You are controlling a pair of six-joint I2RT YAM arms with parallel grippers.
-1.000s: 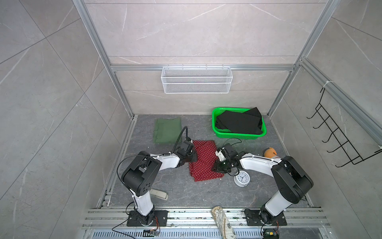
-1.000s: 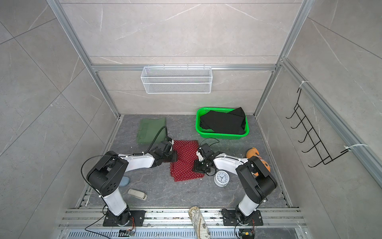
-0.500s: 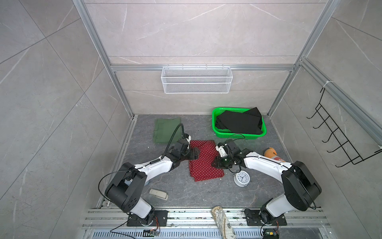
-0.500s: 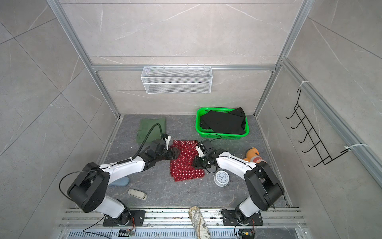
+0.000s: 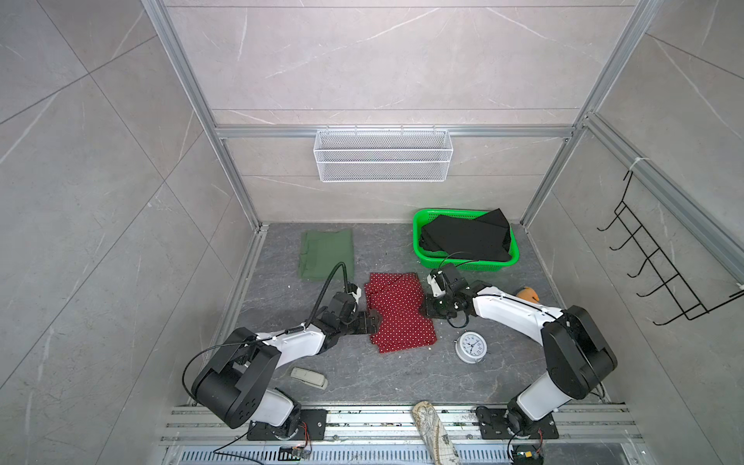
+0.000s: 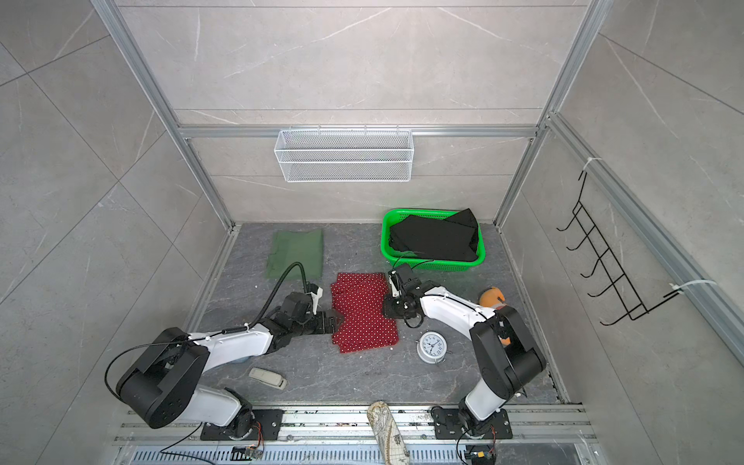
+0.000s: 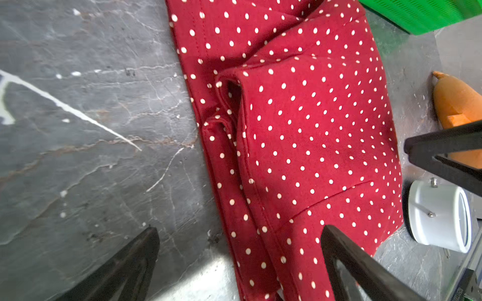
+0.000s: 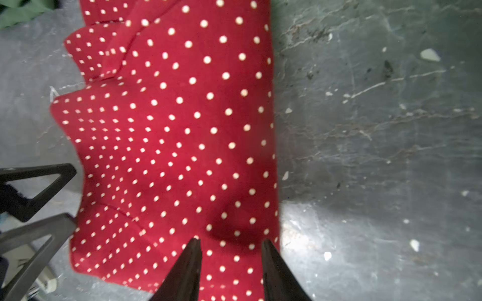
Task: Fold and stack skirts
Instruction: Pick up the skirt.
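The red polka-dot skirt (image 5: 398,314) (image 6: 362,314) lies folded in a strip at mid-floor. My left gripper (image 5: 372,322) (image 7: 238,234) stands wide open at its left edge, one finger (image 7: 339,250) over the cloth and one over bare floor, holding nothing. My right gripper (image 5: 426,310) (image 8: 232,243) hovers over the skirt's right edge (image 8: 260,156), jaws apart with flat cloth showing between them. The olive green skirt (image 5: 327,254) (image 6: 296,253) lies folded at the back left. The black skirt (image 5: 467,237) (image 6: 437,237) sits in the green basket (image 5: 463,265).
A white alarm clock (image 5: 471,347) lies just right of the red skirt's front end, and an orange plush toy (image 5: 527,293) is behind my right arm. A grey remote (image 5: 308,377) and a patterned roll (image 5: 435,430) lie at the front. A wire shelf (image 5: 382,155) hangs on the back wall.
My left gripper has let go of the red skirt's left edge and opened wide, and that arm has stretched out lower. My right gripper's jaws have spread a little.
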